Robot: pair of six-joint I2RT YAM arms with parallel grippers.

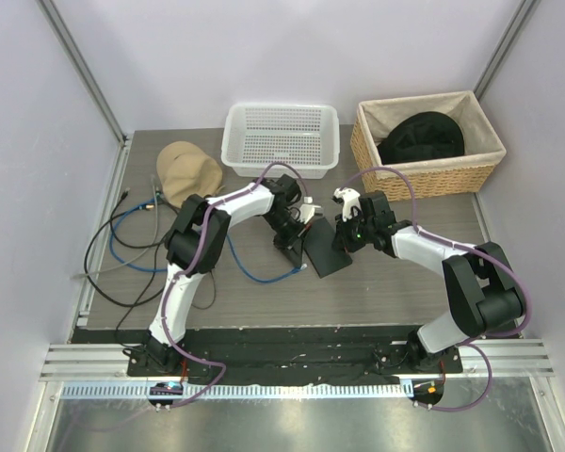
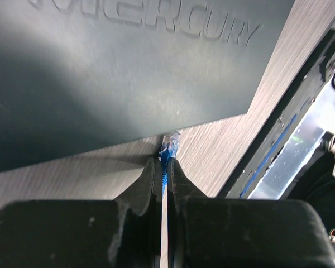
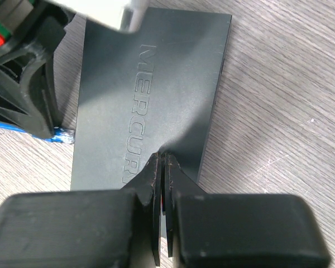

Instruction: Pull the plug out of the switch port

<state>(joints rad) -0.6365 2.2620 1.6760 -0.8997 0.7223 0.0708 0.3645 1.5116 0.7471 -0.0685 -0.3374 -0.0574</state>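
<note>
- Flat matte-black rectangular switch box [image 1: 322, 250]: uniform black, with tone-on-tone raised lettering.
- Thin blue network cable [image 2: 163, 178]: bright blue, ending in a clear plastic plug [image 2: 170, 142].
- Wood-look table top [image 1: 395, 292]: grey-brown, with fine streaked grain.
- Perforated plastic basket [image 1: 281, 137]: white, with a grid of holes.
- Woven wicker basket [image 1: 424, 181]: tan weave with a cream cloth liner.
- Round fabric hat [image 1: 422, 139]: black.
- Soft fabric cap [image 1: 186, 171]: plain beige.

**Both grippers meet at the switch**

The left gripper [image 1: 295, 252] sits at the left edge of the switch [image 1: 328, 252], and the right gripper [image 1: 340, 241] is over its right edge. A blue cable [image 1: 254, 273] trails leftward from the switch; its end looks too small to judge. Beyond the switch stand a white basket [image 1: 281, 139] and a wicker basket [image 1: 424, 179], with a tan cap [image 1: 186, 171] far-left.
</note>
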